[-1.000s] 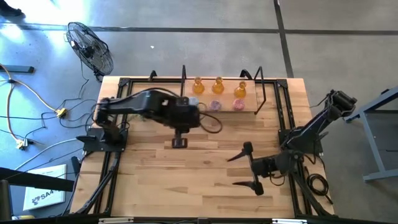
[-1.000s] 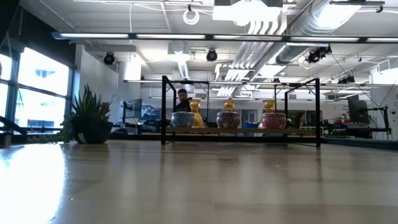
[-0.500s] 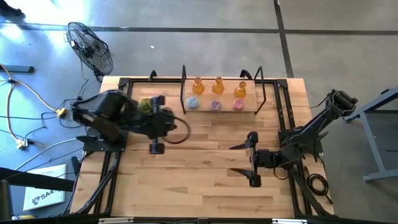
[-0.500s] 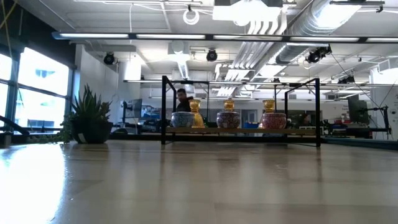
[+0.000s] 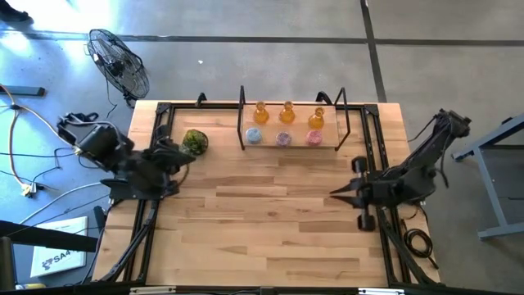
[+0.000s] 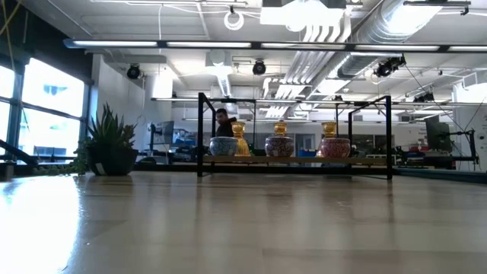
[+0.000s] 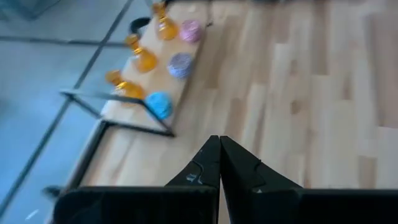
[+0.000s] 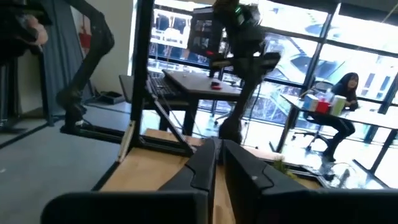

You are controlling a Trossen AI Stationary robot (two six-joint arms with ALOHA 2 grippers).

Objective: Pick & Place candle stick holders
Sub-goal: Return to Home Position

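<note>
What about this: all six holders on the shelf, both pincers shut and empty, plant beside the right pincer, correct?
No: the high view shows the plant beside the left pincer, far from the right pincer. Six holders stand on the shelf; both pincers are shut and empty.

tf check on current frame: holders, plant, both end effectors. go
1. All six candle stick holders stand on the shelf. True.
2. The left end effector grips an amber holder. False: it is shut on nothing, at the table's left edge.
3. The plant sits on the shelf. False: it stands on the table, left of the shelf.
4. The amber ones form the far row, the round ones the near row. True.
5. The right end effector hangs over the shelf. False: it is at the table's right edge, shut.
</note>
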